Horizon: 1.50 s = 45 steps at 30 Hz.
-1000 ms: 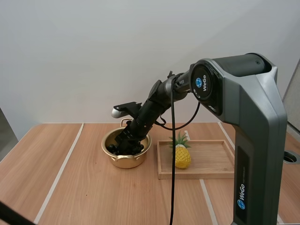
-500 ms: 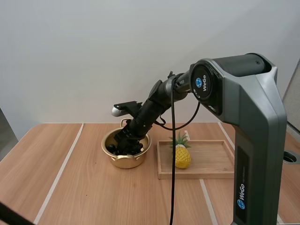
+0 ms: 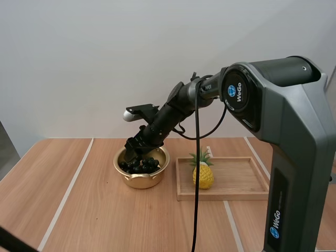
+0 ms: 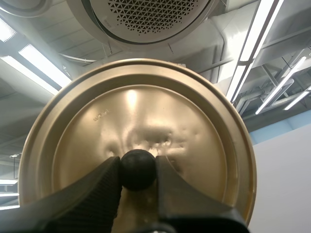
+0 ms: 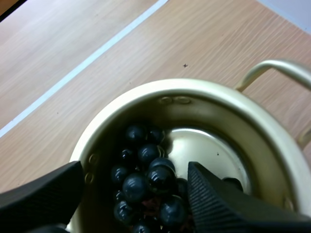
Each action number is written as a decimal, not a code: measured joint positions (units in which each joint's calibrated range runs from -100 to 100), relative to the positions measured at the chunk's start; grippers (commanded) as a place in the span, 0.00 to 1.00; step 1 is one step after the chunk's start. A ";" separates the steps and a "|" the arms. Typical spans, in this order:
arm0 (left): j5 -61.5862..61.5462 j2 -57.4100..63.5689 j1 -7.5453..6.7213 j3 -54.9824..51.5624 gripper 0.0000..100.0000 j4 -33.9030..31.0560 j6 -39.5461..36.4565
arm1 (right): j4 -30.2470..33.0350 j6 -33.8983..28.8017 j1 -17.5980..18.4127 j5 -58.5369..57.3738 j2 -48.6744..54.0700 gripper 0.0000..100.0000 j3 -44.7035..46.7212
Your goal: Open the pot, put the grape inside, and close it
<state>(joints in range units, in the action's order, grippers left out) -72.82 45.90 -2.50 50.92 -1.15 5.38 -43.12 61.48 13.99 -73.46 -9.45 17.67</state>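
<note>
Left wrist view: left hand [image 4: 138,173] is narrow, its two fingers [image 4: 104,187] pinching the black knob [image 4: 138,167] of the lid [image 4: 189,121]. The lid is round and gold, knob side toward the camera, with its rim in sight beyond the fingers.

Right wrist view: right hand [image 5: 132,177] is wide and holds nothing. Its ribbed fingers [image 5: 218,201] stand apart either side of the grapes [image 5: 146,179]; can't tell whether the tips touch them. The grapes are a dark bunch lying inside the pot [image 5: 160,90], against one side of the bottom, with bare shiny metal beside them. The pot is gold and uncovered, with a loop handle [image 5: 272,68] at the far rim. Beyond it is the wooden desk [image 5: 73,43], with a pale stripe [image 5: 97,60] running across.

High view: the grey right arm [image 3: 283,131] is nearest, reaching forward and left. The desk [image 3: 105,220] is light wood. Mid-desk, the pot [image 3: 139,181] sits uncovered with the grapes [image 3: 140,166] in it, a dark heap at about rim level. The right hand [image 3: 135,152] hangs just over the pot's opening, tips pointing down at the grapes. Just right of the pot, apart from it, is a shallow wooden tray [image 3: 220,195]. A pineapple [image 3: 202,175] stands upright at the tray's left end.
</note>
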 measured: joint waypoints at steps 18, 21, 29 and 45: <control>-1.87 0.00 0.00 0.00 0.00 0.00 1.79 | 6.00 -7.54 -1.89 9.24 17.88 1.00 -9.87; -1.89 0.00 0.00 0.00 0.00 0.00 2.04 | 7.22 -9.24 -4.02 13.91 20.70 1.00 -10.32; -1.89 -0.26 0.00 0.00 0.00 0.00 2.22 | 7.83 -9.98 -10.14 17.58 27.39 1.00 -10.32; -13.42 -5.54 0.00 0.00 0.00 0.00 2.22 | 8.57 -13.00 -16.29 20.80 39.54 1.00 -10.32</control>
<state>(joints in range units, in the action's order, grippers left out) -86.24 40.36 -2.50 50.92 -1.15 7.60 -34.55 48.48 -2.30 -52.66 30.09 7.35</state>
